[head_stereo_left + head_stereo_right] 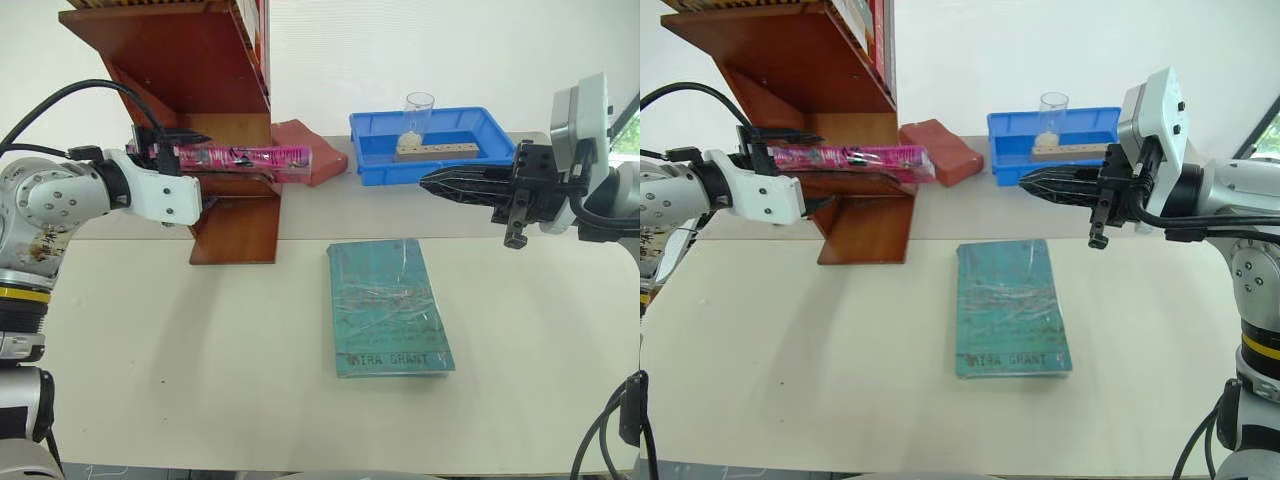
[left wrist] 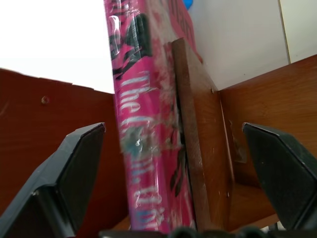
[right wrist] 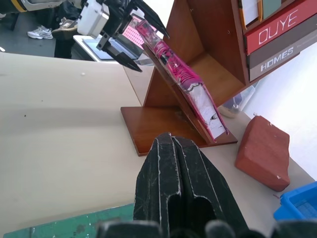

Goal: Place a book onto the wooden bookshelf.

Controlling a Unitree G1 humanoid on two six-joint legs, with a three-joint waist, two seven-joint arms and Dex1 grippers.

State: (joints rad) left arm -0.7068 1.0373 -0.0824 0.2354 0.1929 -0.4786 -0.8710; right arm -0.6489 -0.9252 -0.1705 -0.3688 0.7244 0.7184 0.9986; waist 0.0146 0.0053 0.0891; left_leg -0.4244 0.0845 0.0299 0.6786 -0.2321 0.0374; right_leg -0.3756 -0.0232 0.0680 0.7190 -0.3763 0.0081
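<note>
Book (image 1: 245, 157) near end hidden behind left pincer (image 1: 165, 150); shelf (image 1: 200, 60) top cropped.

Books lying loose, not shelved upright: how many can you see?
2: the pink book lying on the wooden bookshelf, the teal book flat on the table. Others may be hidden.

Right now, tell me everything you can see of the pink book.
The pink book is a glossy bright pink hardback with white lettering and white page edges. It lies on the middle board of the wooden bookshelf, its far end sticking out past the board's edge. The left pincer is open, a finger on each side of the book, neither pressing it. A red brick-like block lies just past its far end.
</note>
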